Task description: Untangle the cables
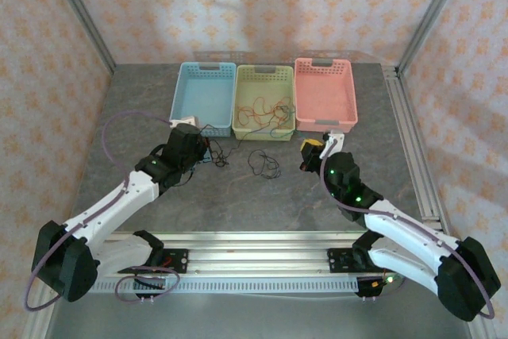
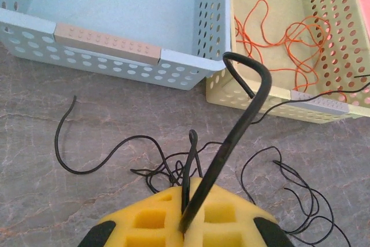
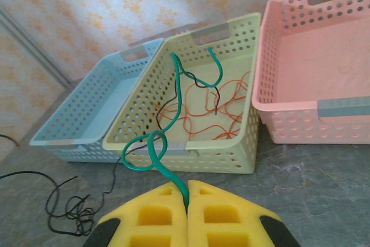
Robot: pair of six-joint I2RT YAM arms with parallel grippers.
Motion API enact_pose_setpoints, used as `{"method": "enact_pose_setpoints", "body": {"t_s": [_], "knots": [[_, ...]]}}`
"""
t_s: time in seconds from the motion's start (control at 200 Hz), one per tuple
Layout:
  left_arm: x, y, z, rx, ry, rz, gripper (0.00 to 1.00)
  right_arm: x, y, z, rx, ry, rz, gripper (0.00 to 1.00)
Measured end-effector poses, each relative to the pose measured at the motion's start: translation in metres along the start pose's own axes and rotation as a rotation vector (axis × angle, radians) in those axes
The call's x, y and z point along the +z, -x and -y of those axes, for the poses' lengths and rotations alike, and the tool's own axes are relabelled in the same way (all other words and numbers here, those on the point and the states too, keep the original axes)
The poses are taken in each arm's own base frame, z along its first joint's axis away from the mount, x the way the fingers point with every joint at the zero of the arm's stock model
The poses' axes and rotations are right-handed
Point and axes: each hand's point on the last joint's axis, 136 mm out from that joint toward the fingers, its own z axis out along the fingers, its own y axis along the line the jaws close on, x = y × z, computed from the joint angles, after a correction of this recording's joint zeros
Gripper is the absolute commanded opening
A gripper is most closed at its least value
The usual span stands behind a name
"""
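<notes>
On the desk [image 1: 238, 196] before the yellow basket [image 3: 219, 154], the left fingers [image 2: 173, 203] are pinched tight on a thick black cable [image 2: 243, 114] above loose thin black cables [image 3: 78, 219], the right fingers [image 3: 193, 195] clamp a green cable [image 3: 176, 96], and an orange cable [image 2: 289, 44] lies inside that basket.

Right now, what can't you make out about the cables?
Left wrist view: the thick black cable, held end hidden inside the left end effector.
Left wrist view: the thin black wires, tangle cut by the bottom edge and the pads.
Right wrist view: whether the orange cable is knotted; the near wall of the yellow basket hides lower loops.
Top view: the green cable in the right end effector, too thin to trace.
</notes>
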Motion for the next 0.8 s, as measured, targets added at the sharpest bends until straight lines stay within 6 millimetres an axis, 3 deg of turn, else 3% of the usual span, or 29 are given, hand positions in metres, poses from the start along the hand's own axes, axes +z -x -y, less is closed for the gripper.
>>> {"method": "enact_pose_setpoints", "body": {"t_s": [0.09, 0.185, 0.255, 0.485, 0.796], "knots": [[0.009, -0.008, 0.000, 0.010, 0.008, -0.037, 0.11, -0.006, 0.005, -0.009, 0.005, 0.057, 0.024, 0.00], [0.017, -0.019, 0.006, 0.039, 0.003, -0.082, 0.53, -0.011, 0.009, -0.019, 0.001, 0.121, 0.045, 0.00], [0.018, -0.025, 0.013, 0.057, -0.008, -0.099, 0.65, -0.012, 0.007, -0.026, -0.006, 0.165, 0.043, 0.00], [0.008, -0.022, 0.033, 0.107, -0.076, -0.086, 0.66, -0.017, 0.003, -0.044, -0.027, 0.279, 0.037, 0.00], [0.008, 0.004, 0.058, 0.173, -0.145, -0.037, 0.63, -0.026, 0.003, -0.066, -0.048, 0.414, 0.035, 0.00]]}}
